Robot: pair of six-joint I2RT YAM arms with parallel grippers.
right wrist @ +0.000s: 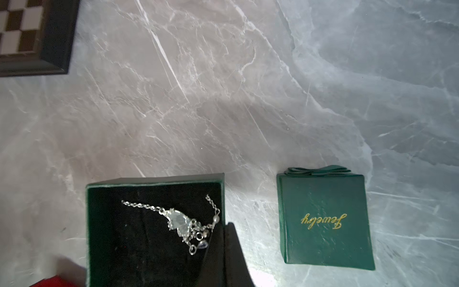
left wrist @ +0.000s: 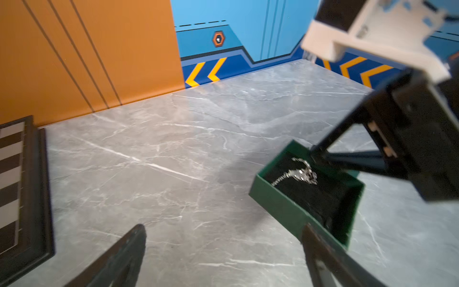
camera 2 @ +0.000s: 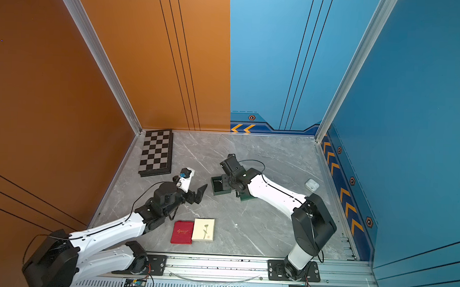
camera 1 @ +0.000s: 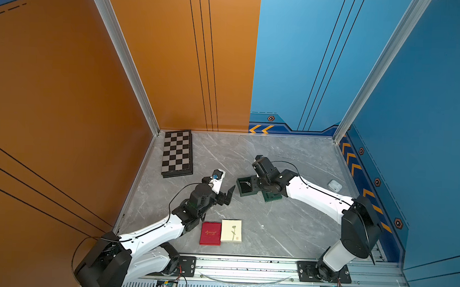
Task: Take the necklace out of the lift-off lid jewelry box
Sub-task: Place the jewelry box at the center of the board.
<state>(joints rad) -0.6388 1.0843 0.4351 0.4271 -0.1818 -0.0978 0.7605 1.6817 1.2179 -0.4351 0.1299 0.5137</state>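
Silver chain necklace [right wrist: 178, 221] with clear pendant lies in open green box [right wrist: 154, 180]; left gripper [left wrist: 223, 226] spread, right gripper [right wrist: 229, 229] closed.

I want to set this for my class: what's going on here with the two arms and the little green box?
The green jewelry box is held open above the table, its lid lying on the table. The silver necklace is still inside, on the black lining. The right gripper, jaws shut on the box's edge next to the necklace, is holding the box up. The left gripper hovers nearby, jaws open and empty.
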